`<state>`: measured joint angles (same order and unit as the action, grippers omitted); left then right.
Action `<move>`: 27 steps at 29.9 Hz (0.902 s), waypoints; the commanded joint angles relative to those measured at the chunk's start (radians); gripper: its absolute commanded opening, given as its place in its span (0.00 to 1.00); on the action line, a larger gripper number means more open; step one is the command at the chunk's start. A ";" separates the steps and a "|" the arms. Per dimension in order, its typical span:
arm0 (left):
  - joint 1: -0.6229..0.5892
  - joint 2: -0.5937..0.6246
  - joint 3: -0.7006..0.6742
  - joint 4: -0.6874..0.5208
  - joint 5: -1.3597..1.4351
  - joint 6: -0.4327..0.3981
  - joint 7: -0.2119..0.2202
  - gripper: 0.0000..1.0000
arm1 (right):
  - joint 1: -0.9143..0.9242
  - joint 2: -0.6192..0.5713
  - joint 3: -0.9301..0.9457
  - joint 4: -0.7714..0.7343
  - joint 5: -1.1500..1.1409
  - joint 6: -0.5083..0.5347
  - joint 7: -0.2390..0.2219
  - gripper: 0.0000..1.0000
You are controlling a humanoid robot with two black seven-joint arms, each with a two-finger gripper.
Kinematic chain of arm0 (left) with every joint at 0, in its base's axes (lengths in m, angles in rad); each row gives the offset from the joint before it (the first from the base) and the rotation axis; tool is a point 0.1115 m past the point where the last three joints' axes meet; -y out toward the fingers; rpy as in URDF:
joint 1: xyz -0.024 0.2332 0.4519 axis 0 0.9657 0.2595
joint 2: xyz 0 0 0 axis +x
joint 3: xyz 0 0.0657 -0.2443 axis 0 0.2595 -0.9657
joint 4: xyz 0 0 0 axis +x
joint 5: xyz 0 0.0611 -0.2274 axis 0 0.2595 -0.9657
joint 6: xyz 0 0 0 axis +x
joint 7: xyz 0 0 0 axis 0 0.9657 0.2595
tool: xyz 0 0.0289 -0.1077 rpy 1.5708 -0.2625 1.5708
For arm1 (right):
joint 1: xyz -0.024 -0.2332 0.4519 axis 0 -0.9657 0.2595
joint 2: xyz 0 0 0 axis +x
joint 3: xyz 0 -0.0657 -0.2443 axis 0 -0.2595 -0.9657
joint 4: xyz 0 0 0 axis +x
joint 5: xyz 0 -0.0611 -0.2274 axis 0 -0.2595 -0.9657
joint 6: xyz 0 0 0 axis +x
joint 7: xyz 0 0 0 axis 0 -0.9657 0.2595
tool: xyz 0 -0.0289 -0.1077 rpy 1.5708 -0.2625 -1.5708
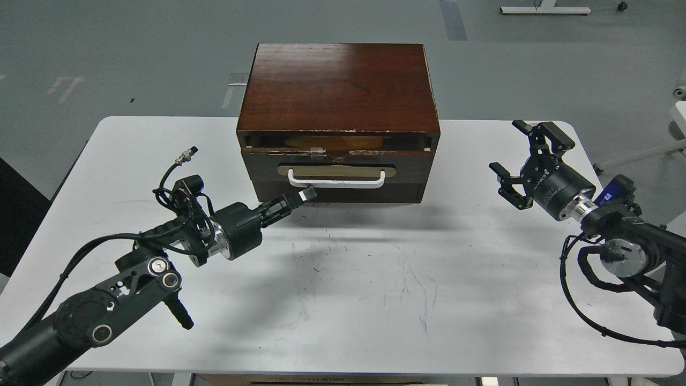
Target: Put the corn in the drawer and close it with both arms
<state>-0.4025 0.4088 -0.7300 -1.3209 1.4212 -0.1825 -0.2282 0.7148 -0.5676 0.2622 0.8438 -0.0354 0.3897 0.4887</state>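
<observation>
The left gripper [304, 195] (fingers apparently together) points at the drawer [336, 166] handle; right gripper [522, 161] gapes apart.

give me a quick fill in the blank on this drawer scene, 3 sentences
1. The drawer is pulled out only slightly and has a ____ bar handle.
2. The gripper nearest that handle is the ____ gripper.
3. The right gripper has its fingers spread ____ and holds nothing.

Missing words: white; left; open
</observation>
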 commanded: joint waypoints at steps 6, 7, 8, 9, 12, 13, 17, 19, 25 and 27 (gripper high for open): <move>-0.041 -0.030 0.000 0.045 -0.033 0.014 0.023 0.00 | -0.001 -0.001 0.000 0.000 0.000 0.000 0.000 0.99; -0.042 -0.028 0.001 0.049 -0.036 0.014 0.023 0.00 | -0.001 -0.001 0.000 0.000 0.000 0.001 0.000 0.99; -0.044 -0.030 0.001 0.051 -0.036 0.014 0.024 0.00 | -0.001 -0.001 0.000 0.000 0.000 0.000 0.000 0.99; -0.050 -0.030 0.000 0.055 -0.036 0.014 0.024 0.00 | -0.001 -0.003 0.000 0.000 0.000 0.001 0.000 0.99; -0.059 -0.030 0.001 0.069 -0.038 0.012 0.024 0.00 | -0.005 -0.003 0.000 0.000 0.000 0.001 0.000 0.99; -0.062 -0.030 0.001 0.072 -0.038 0.012 0.024 0.00 | -0.005 -0.003 0.000 0.000 0.000 0.001 0.000 0.99; -0.065 -0.030 0.001 0.084 -0.039 0.012 0.024 0.00 | -0.005 -0.003 0.000 0.000 0.000 0.001 0.000 0.99; -0.067 -0.030 0.001 0.089 -0.039 0.011 0.024 0.00 | -0.006 -0.003 0.000 0.000 0.000 0.001 0.000 0.99; -0.061 -0.015 0.023 0.074 -0.102 -0.026 0.020 0.00 | -0.005 -0.006 0.000 0.000 0.000 0.001 0.000 0.99; -0.047 -0.005 0.024 0.045 -0.113 -0.048 0.018 0.00 | -0.005 -0.008 0.000 0.000 0.002 0.001 0.000 0.99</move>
<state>-0.4657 0.3899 -0.7123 -1.2427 1.3368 -0.2011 -0.2056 0.7087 -0.5736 0.2623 0.8436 -0.0352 0.3911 0.4887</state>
